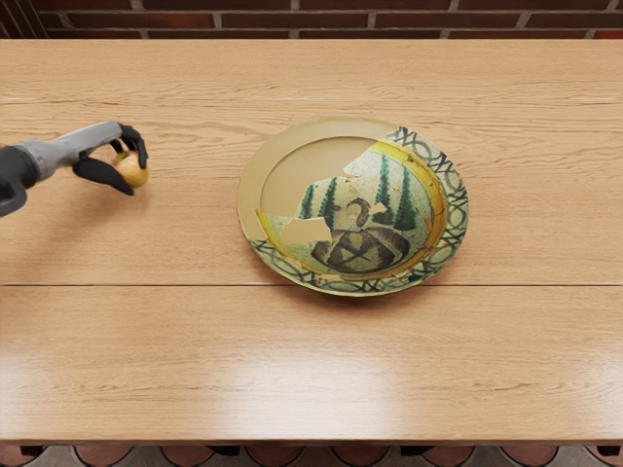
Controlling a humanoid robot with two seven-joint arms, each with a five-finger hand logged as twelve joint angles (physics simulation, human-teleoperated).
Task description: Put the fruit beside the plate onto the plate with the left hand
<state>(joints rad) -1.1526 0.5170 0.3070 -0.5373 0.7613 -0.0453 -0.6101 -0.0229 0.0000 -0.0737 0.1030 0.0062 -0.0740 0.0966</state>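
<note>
The left hand (115, 156), on a grey arm reaching in from the picture's left edge, has its dark fingers (136, 144) curled around the small round yellow fruit (132, 173), thumb below and the others over the top, so the grasp step looks to be in hand. The fruit sits well to the left of the large round ceramic plate with a patterned, partly mustard-coloured face (255, 175), which lies on the light wooden tabletop (292, 370) right of centre. Whether the fruit rests on the wood or is raised just off it cannot be told from this view. The next move calls for a firm enough hold, a lift that clears the plate's raised rim, a carry rightward across the bare wood, and a release over the plate's shallow middle.
</note>
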